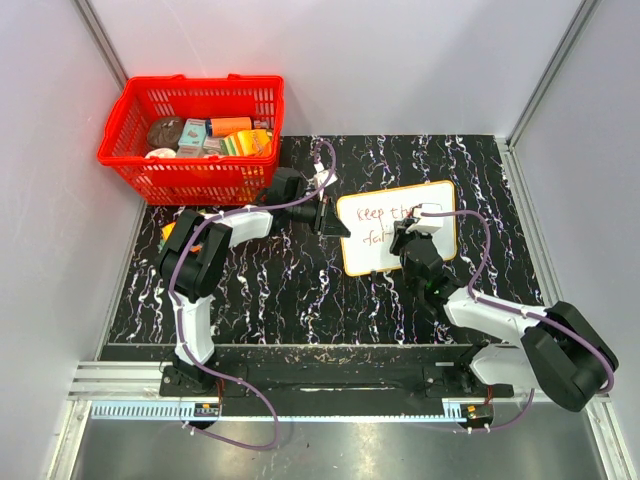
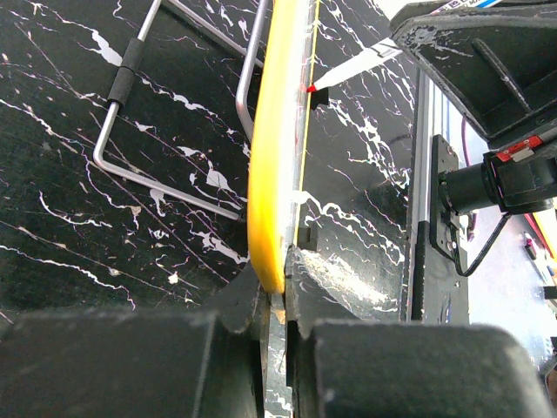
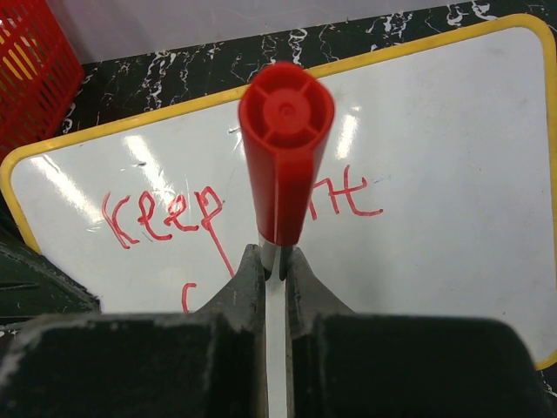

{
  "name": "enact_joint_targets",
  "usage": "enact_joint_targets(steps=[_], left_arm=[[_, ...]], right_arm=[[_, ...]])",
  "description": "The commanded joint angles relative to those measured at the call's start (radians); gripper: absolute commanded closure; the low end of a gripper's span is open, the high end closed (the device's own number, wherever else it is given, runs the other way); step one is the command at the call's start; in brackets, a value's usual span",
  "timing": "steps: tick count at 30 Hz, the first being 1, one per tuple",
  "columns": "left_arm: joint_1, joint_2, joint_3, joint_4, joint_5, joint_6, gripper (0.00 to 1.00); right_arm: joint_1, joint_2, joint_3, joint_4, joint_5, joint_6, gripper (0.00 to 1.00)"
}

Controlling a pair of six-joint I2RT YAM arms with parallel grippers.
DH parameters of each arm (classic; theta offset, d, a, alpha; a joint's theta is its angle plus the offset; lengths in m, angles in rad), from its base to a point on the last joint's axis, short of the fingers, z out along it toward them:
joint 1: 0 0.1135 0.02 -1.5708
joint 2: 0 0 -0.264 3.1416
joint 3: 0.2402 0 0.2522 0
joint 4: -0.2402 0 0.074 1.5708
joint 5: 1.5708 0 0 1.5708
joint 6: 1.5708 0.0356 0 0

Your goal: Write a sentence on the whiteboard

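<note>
A black counter (image 1: 280, 290) veined with white marble streaks fills the middle. Plain pale grey walls (image 1: 400, 60) rise behind it and at both sides. A metal rail (image 1: 110, 381) runs along its near edge.

The left arm (image 1: 195, 335) and the right arm (image 1: 490, 312) had white links between bulky black joints. A thin lilac cable (image 1: 487, 250) looped loosely along each one. The fingers (image 3: 246, 283) were matt black wedges, scuffed pale grey along their edges.

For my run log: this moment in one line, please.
left hand: shut on yellow-rimmed white board; right hand: shut on red plastic marker; red handwriting: two lines
</note>
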Motion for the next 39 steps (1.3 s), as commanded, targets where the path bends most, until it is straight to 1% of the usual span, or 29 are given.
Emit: enact_joint_targets(steps=[1,10,18,24,39], left_arm=[[-0.027,0.058,-0.034,-0.108,-0.097,0.153,1.00],[-0.027,0.059,-0.034,-0.107,-0.097,0.154,1.00],[-0.028,0.058,-0.037,-0.108,-0.095,0.154,1.00],[-0.028,0.058,-0.036,-0.108,-0.095,0.153,1.00],[-0.028,0.056,-0.036,-0.108,-0.094,0.153,1.00]], right_arm=[[-0.005,-0.026,0.026,0.006,0.065,-0.015,1.00],[-0.005,-0.093,0.015,0.021,0.003,-0.004,1.00],[-0.005,-0.032,0.046,0.031,-0.001,-0.009,1.00],[-0.005,-0.009,0.040,0.038,0.002,0.004,1.00],[-0.005,-0.007,0.038,0.057,0.006,0.005,1.00]])
